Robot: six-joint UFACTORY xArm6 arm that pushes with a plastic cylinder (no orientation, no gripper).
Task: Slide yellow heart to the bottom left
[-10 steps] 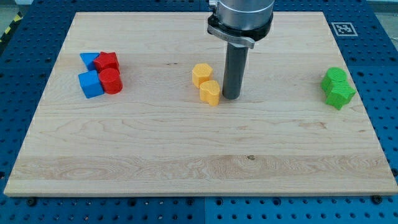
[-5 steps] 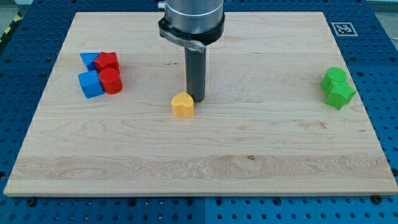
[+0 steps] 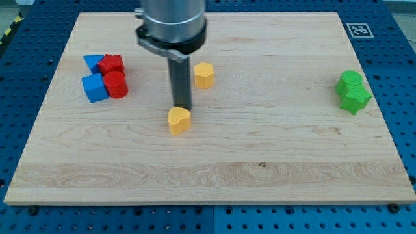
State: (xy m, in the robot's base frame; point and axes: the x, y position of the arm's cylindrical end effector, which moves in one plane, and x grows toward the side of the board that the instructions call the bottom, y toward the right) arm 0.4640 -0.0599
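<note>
End effector: a plain dark rod with no jaws to open or close; my tip [image 3: 181, 107] stands on the table [image 3: 273, 156], touching the far edge of the yellow heart [image 3: 179, 120], left of centre. Second yellow block [image 3: 204, 75], a hexagon, farther back and right of the rod. Far left: blue triangle [image 3: 93, 63], blue cube [image 3: 95, 88], two red blocks [image 3: 114, 75], clustered. Far right: two green blocks [image 3: 353, 91], touching.
</note>
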